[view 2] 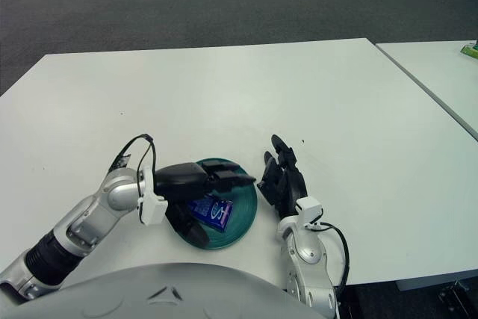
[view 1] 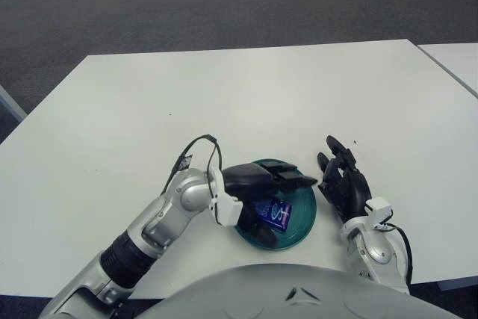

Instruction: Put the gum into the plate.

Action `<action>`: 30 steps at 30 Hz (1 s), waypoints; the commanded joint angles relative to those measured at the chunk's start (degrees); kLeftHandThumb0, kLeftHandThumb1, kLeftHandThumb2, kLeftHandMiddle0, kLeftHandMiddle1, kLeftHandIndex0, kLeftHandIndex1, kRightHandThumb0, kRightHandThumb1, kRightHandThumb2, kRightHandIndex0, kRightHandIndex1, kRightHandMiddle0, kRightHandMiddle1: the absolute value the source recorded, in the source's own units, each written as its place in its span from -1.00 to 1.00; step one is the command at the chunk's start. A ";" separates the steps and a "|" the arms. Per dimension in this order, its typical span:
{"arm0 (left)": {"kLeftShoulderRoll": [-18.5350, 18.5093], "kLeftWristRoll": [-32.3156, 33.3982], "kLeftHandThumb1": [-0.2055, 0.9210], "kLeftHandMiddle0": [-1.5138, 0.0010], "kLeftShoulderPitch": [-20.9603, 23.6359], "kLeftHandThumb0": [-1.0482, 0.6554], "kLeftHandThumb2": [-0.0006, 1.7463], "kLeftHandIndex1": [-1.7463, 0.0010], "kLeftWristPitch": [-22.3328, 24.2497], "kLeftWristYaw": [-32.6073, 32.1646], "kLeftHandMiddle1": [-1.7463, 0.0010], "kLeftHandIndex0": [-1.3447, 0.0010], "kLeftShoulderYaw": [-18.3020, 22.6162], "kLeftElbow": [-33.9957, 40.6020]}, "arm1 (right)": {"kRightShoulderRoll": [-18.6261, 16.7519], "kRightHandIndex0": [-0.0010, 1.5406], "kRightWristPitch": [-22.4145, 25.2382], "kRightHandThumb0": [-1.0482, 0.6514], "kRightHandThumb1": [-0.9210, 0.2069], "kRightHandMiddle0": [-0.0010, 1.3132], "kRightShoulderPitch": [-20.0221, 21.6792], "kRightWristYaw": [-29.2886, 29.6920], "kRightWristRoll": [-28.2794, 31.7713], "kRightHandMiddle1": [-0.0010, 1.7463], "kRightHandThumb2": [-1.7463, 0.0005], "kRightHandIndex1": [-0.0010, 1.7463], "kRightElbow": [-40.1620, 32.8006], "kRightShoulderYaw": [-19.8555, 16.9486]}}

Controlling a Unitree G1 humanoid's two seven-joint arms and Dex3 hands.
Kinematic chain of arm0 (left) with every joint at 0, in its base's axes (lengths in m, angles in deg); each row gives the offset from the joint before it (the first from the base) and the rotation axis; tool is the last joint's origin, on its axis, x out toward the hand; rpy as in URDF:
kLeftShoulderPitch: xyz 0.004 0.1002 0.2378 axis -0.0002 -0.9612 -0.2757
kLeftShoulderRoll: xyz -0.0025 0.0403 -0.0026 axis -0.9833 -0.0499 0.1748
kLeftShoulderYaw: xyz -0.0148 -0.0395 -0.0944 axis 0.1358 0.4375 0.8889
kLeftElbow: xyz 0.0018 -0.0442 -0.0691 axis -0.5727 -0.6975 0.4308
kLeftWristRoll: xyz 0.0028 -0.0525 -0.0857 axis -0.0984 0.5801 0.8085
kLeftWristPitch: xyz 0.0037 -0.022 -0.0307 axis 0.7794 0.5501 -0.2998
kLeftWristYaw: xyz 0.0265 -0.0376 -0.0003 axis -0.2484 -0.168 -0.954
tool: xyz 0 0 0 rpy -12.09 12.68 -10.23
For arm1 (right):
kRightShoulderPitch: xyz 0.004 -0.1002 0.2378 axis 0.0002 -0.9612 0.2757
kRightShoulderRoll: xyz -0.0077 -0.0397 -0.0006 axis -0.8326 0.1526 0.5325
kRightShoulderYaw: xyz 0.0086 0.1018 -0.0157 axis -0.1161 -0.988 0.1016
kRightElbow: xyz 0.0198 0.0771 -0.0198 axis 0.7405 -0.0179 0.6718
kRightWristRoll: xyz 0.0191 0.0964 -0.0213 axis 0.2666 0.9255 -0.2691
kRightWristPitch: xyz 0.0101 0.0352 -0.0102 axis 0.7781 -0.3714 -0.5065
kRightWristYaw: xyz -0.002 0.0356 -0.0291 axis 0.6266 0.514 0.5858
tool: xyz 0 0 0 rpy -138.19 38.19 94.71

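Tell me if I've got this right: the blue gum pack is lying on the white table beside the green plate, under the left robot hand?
Not quite. The gum pack lies inside the green plate, not beside it, as the left eye view shows. It is indeed under the left robot hand.

Left hand [view 1: 261, 184] outstretched, right hand [view 1: 344, 184] open.

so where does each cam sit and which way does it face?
Left eye view: on the head, angled forward and down at the white table; shows the left hand over the green plate with the blue gum pack under it, the right hand beside the plate, and the torso at the bottom.
Right eye view: same head, slightly to the right, same aim.
Shared: both hands, plate, gum, table.
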State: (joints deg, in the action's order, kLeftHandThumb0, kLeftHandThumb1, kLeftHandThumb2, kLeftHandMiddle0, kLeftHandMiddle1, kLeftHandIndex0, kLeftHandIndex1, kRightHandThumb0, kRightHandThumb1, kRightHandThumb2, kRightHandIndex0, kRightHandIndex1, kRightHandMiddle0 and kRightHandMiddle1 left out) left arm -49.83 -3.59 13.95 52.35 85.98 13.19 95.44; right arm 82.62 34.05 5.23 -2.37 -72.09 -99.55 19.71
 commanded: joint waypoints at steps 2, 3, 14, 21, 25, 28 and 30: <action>3.48 0.59 1.00 1.00 -4.20 -1.00 -0.75 1.00 7.94 -6.81 1.00 1.00 5.66 0.30 | -0.78 -0.75 -0.77 -0.68 -1.00 -1.00 -0.57 0.59 0.69 -0.55 -0.15 -0.98 1.14 -0.18; 5.08 0.90 1.00 1.00 -5.48 -1.00 -0.74 1.00 9.41 -8.92 1.00 1.00 6.61 0.33 | -0.99 -0.74 -1.00 -0.69 -1.00 -1.00 -0.63 0.69 0.76 -0.51 -0.14 -0.98 1.14 -0.17; 22.20 13.71 1.00 0.77 -19.81 -0.95 -0.55 0.57 14.17 -26.85 0.95 0.97 15.58 0.88 | -2.17 -0.67 -1.71 -0.75 -1.00 -1.00 -1.24 0.73 2.48 -0.37 -0.09 -0.97 1.46 0.12; 23.46 19.02 1.00 0.78 -23.96 -0.97 -0.11 0.43 13.75 -28.37 0.98 1.00 19.26 1.17 | -2.27 -0.66 -2.93 -0.76 -1.00 -1.00 -1.50 0.08 3.56 -0.40 -0.05 -0.97 2.05 0.34; 25.06 24.54 1.00 0.90 -25.90 -0.99 0.01 0.61 14.82 -28.56 0.99 1.00 22.16 1.62 | -2.21 -0.66 -2.86 -0.76 -1.00 -1.00 -1.91 0.08 3.73 -0.41 -0.04 -0.98 1.79 0.39; 25.63 27.06 1.00 0.96 -27.22 -1.00 0.05 0.72 15.71 -29.12 0.99 1.00 23.34 2.88 | -2.25 -0.66 -2.85 -0.76 -1.00 -1.00 -2.05 0.11 3.90 -0.40 -0.03 -0.98 1.67 0.35; 25.47 27.90 1.00 0.98 -27.96 -1.00 0.07 0.76 16.11 -29.31 1.00 1.00 23.70 3.77 | -2.20 -0.65 -2.91 -0.76 -1.00 -1.00 -2.10 0.08 4.07 -0.39 -0.03 -0.98 1.66 0.26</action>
State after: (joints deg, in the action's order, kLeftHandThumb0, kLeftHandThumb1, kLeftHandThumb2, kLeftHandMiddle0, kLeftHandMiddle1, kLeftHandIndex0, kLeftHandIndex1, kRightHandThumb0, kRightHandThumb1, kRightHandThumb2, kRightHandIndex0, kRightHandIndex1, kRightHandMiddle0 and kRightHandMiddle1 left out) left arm -24.63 22.43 -13.14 67.59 57.42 36.04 97.48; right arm 80.63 31.52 4.14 -2.21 -68.73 -98.14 20.09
